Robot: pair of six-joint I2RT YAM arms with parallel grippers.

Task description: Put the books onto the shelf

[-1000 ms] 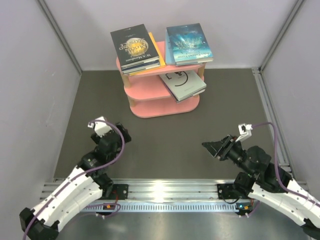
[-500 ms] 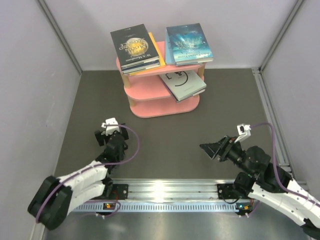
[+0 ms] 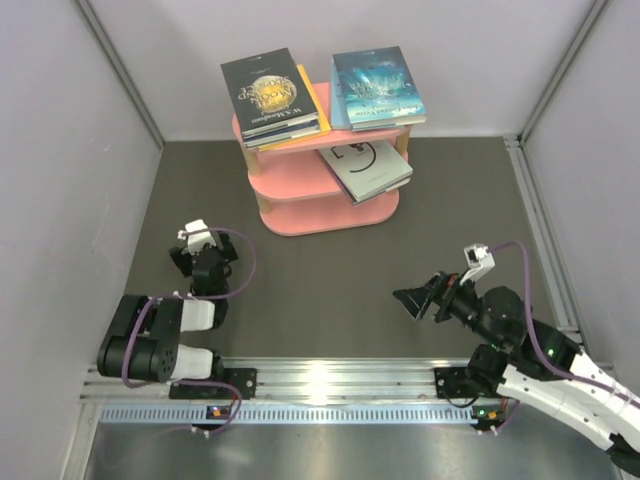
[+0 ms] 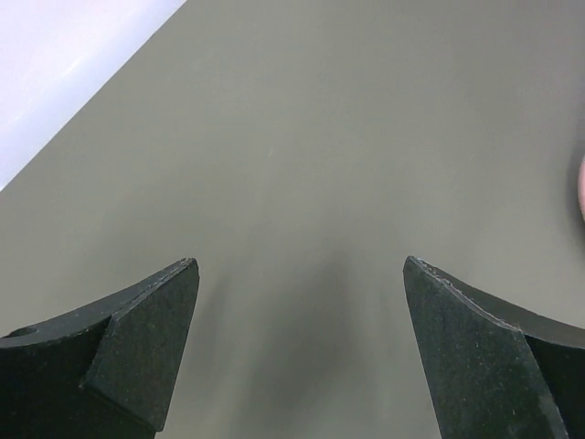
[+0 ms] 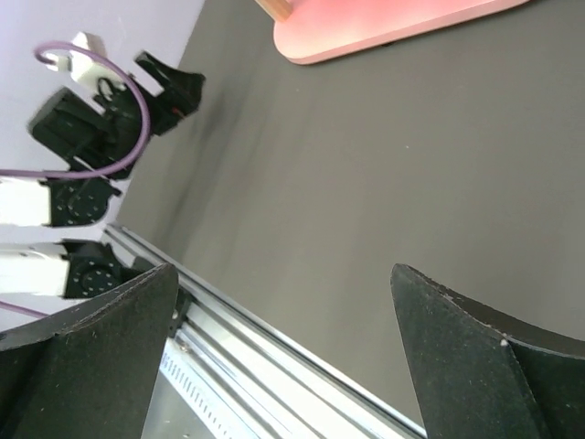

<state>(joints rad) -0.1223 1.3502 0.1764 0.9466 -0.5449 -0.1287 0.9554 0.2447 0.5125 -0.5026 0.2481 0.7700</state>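
The pink shelf [image 3: 325, 215] stands at the back of the dark mat, and its lowest board [image 5: 384, 23] shows in the right wrist view. On its top tier lie a stack topped by a black book with a gold moon [image 3: 272, 88] and a teal icy book [image 3: 377, 85]. A pale grey-white book [image 3: 365, 165] rests tilted on the middle tier. My left gripper [image 3: 203, 260] [image 4: 300, 265] is open and empty, low over the bare mat at the near left. My right gripper [image 3: 410, 298] [image 5: 283, 270] is open and empty at the near right, far from the shelf.
A metal rail [image 3: 330, 380] [image 5: 238, 338] runs along the near edge and carries both arm bases. Grey walls close in the left, right and back sides. The left arm [image 5: 82, 137] appears in the right wrist view. A sliver of pink [image 4: 581, 187] sits at the left wrist view's right edge.
The left arm has folded back toward its base and its gripper has shifted left. The right gripper has opened from partly closed to wide and sunk slightly. The books have not moved.
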